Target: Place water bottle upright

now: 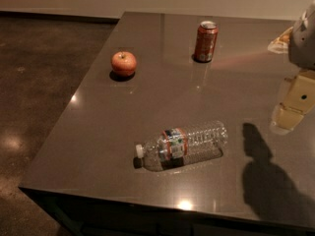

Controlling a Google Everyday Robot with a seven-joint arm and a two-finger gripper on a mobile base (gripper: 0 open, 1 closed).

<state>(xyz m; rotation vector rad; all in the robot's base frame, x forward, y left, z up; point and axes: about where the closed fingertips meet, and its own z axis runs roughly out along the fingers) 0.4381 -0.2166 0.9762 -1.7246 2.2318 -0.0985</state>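
so closest to me is the front edge of this dark glossy countertop [98,171], with little spots of light glinting off it. just back from that edge the water bottle [184,142] is lying flat on its side, not upright. its white cap points left, its bottom end points right, and the label band with the red stripes sits nearer the cap end. to the right of it there's a dark shadow [263,173] on the surface. a bit further back, right at the right edge of what i can see, the robot's gripper [294,104] hangs over the counter. it's pale beige, partly cut off, and well apart from the bottle. honestly can't tell if it's open or closed. further back on the left sits a red apple [123,63], and furthest back a red soda can [205,42] stands upright. the dark brown floor [44,82] runs off to the left.
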